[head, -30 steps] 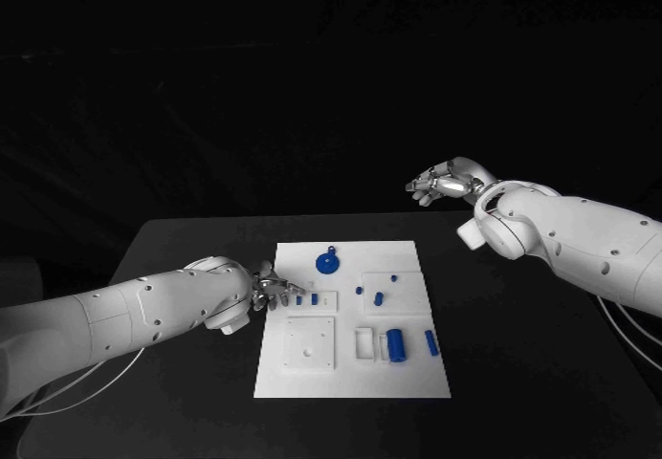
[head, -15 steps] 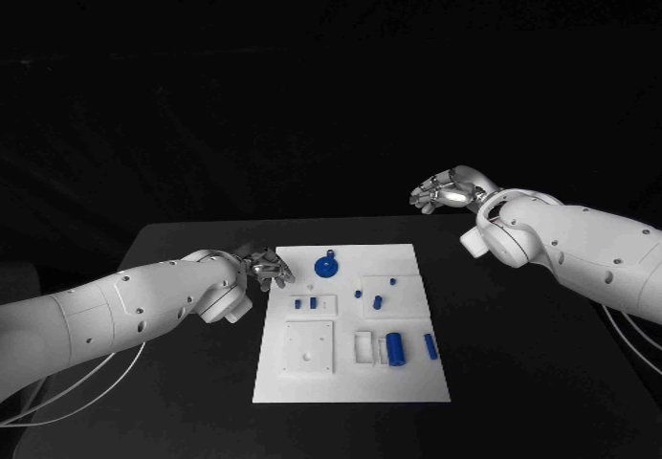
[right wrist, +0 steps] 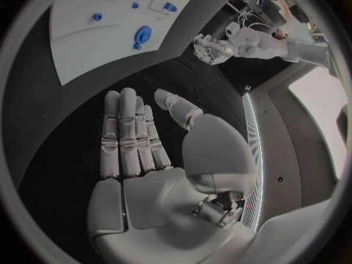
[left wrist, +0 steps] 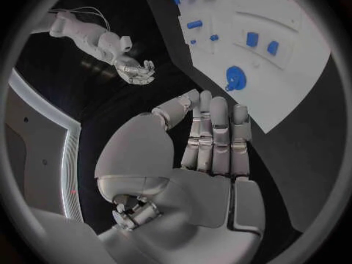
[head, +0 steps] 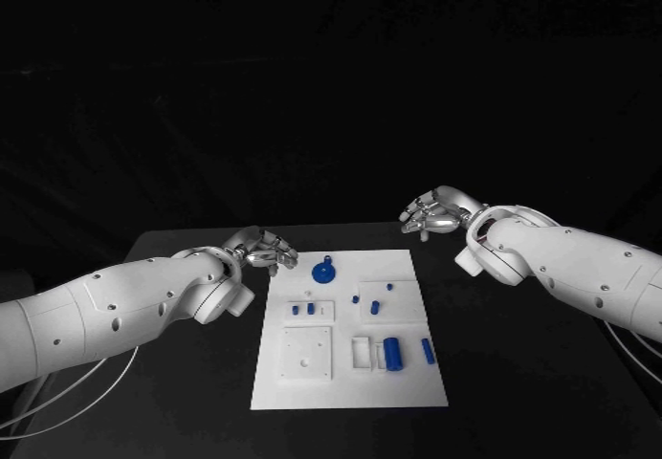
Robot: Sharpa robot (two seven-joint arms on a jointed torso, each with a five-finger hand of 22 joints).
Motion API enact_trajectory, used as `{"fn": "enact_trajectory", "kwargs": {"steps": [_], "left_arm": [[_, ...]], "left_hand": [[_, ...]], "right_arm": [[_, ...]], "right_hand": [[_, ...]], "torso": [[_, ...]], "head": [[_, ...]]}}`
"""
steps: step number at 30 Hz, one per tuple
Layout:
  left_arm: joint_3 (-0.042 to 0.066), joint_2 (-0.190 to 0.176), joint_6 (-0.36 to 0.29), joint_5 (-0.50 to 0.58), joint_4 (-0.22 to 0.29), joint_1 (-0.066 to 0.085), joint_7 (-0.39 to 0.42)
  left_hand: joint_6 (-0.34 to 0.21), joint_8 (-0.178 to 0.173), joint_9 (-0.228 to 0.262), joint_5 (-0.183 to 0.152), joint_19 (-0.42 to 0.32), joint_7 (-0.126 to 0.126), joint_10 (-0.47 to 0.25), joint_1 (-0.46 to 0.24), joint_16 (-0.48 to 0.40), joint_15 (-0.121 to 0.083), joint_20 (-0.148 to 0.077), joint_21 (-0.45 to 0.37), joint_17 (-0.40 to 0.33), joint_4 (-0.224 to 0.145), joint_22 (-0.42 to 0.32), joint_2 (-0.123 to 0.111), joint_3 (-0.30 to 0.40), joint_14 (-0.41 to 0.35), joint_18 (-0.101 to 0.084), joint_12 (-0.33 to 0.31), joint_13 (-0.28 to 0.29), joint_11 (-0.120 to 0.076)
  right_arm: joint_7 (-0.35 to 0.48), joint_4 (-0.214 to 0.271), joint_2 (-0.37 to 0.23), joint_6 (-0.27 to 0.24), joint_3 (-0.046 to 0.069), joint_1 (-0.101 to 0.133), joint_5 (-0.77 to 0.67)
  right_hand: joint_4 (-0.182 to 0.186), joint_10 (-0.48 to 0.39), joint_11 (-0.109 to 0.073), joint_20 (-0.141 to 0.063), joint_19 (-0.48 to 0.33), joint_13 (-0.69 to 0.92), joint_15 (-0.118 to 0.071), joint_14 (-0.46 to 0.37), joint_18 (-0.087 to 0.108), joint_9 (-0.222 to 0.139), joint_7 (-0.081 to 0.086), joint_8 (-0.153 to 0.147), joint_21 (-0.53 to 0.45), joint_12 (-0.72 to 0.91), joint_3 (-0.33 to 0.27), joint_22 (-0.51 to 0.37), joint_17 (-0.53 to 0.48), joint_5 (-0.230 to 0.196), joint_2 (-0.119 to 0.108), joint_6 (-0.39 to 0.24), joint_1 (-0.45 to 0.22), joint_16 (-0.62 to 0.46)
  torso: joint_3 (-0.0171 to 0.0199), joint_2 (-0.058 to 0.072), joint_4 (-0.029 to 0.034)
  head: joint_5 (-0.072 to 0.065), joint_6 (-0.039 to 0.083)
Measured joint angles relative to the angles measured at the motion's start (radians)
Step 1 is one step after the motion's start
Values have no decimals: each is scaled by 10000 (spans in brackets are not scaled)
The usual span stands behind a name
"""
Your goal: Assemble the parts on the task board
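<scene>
The white task board (head: 414,382) lies mid-table. On it are a round blue part (head: 324,273), small blue pieces (head: 313,308) and two blue cylinders (head: 393,351) near its front right. My left hand (head: 262,251) hovers just off the board's far left corner. In the left wrist view this hand (left wrist: 209,141) has straight fingers and holds nothing, with the board (left wrist: 293,58) and round part (left wrist: 235,76) beyond. My right hand (head: 434,210) hangs above the table behind the far right corner. The right wrist view shows that hand (right wrist: 135,141) flat, fingers extended and nothing in it.
The black table (head: 524,382) runs round the board on all sides. A raised square block (head: 306,351) and a small frame (head: 363,349) sit on the board's front half. Each wrist view catches the opposite hand: the right hand (left wrist: 135,71) and the left hand (right wrist: 209,47).
My left hand has drawn back from the board's left edge toward its far left corner. My right hand has moved a little sideways, at about the same height. The head view has shifted slightly.
</scene>
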Motion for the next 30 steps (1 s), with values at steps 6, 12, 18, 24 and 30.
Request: {"fn": "enact_trajectory", "kwargs": {"steps": [6,12,18,24,30], "left_arm": [[-6,138,-19,-870,178,1,445],[-1,404,-49,-2445,213,1,730],[1,854,-73,-3798,23,46,807],[1,1249,-40,-4803,-296,57,763],[-12,1782,106,-5688,-790,58,571]], "left_hand": [[-72,-79,-126,-226,0,72,-139,-61,0,99,0,-48,0,45,-1,-213,-180,26,0,-497,-156,143],[-85,-120,-188,-280,0,85,-176,-110,0,135,0,-48,21,56,-2,-507,-247,62,0,-737,-226,179],[-85,-161,-238,-280,39,85,-141,7,0,189,-37,-48,78,56,-2,-622,-247,116,157,-916,-258,215],[-85,-220,-298,-421,113,85,-194,-59,0,241,-33,-87,103,100,-3,-685,-291,169,156,-1213,-327,270],[-120,-224,-346,-461,233,120,-211,-99,100,298,-80,-87,143,159,-3,-724,-349,226,153,-1381,-348,287]], "right_arm": [[-24,175,-64,-4,3,-71,-767],[-50,269,-73,-27,4,-105,-1260],[-122,326,-85,-99,4,-110,-1616],[-176,343,-75,-178,3,-112,-1782],[-230,383,-63,-289,3,-112,-1870]], "right_hand": [[-11,192,-53,-298,439,-77,-102,380,25,0,9,28,256,-270,11,129,291,0,-53,13,53,238],[-11,248,-103,-349,597,-104,-122,481,15,1,8,28,345,-417,11,200,430,0,-105,14,105,364],[-11,371,-87,-455,738,-136,-173,561,3,1,7,28,535,-582,11,393,720,5,-105,14,105,626],[-11,371,-87,-484,768,-147,-173,561,-8,2,7,28,592,-661,10,440,788,79,-105,14,105,680],[-11,405,-122,-487,774,-156,-172,561,-13,-8,-6,28,595,-703,10,483,832,79,-105,27,105,740]], "torso": [[-19,-42,11],[-25,-41,3],[-12,-35,-1],[0,-29,-12],[0,-29,-4]], "head": [[-70,25],[-186,79],[-246,103],[-239,112],[-241,116]]}}
